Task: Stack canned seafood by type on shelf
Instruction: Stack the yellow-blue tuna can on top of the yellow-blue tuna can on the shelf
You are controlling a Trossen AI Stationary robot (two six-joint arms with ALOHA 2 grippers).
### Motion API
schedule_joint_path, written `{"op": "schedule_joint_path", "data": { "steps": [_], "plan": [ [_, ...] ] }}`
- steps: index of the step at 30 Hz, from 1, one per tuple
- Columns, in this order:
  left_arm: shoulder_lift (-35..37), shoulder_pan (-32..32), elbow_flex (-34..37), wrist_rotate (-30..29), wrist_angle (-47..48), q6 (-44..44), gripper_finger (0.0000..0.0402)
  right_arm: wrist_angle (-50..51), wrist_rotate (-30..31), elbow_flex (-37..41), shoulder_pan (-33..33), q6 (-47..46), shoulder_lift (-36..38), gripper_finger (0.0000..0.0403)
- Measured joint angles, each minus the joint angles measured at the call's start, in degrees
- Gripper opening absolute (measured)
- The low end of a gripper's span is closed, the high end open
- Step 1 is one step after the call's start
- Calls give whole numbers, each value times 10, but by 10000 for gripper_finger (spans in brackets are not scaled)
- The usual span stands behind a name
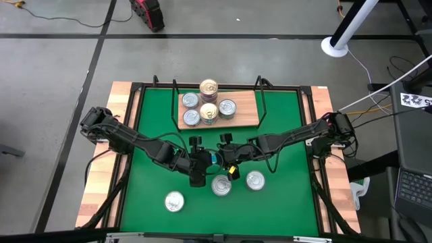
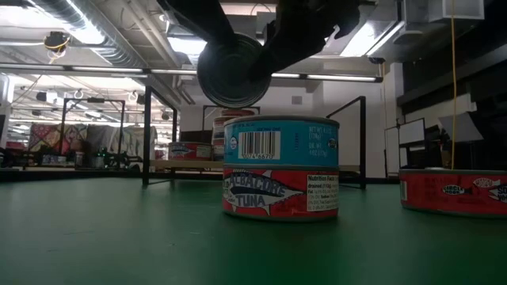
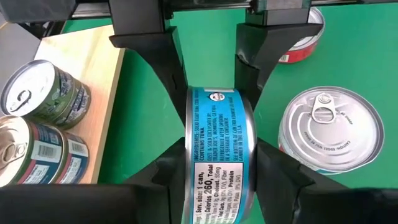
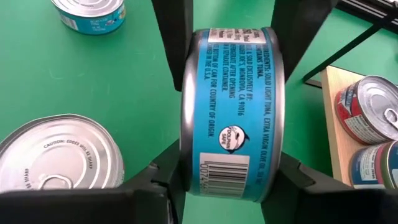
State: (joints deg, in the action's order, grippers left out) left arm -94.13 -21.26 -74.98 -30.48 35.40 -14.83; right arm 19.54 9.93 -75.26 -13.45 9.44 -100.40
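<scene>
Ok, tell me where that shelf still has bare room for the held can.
The shelf has bare board at its right end, between the rightmost tin and the wire frame. Its left and middle are crowded with tins. The left gripper and right gripper both clamp the blue can.

The red tin (image 2: 281, 192) reads "ALBACORE TUNA" and "Nutrition Facts".

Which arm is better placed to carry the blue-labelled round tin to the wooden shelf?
Probably right. Left gripper and right gripper both clamp the blue-labelled round tin, but the wooden shelf is bare on the right arm's side.
</scene>
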Motion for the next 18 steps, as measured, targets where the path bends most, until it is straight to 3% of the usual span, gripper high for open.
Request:
{"op": "schedule_joint_path", "data": {
  "steps": [12,18],
  "plan": [
    [0,2,0,-2,2,5,139,2,13,-1,0,14,0,202],
    [0,14,0,-4,15,9,142,37,94,-10,0,16,0,245]
  ]
}}
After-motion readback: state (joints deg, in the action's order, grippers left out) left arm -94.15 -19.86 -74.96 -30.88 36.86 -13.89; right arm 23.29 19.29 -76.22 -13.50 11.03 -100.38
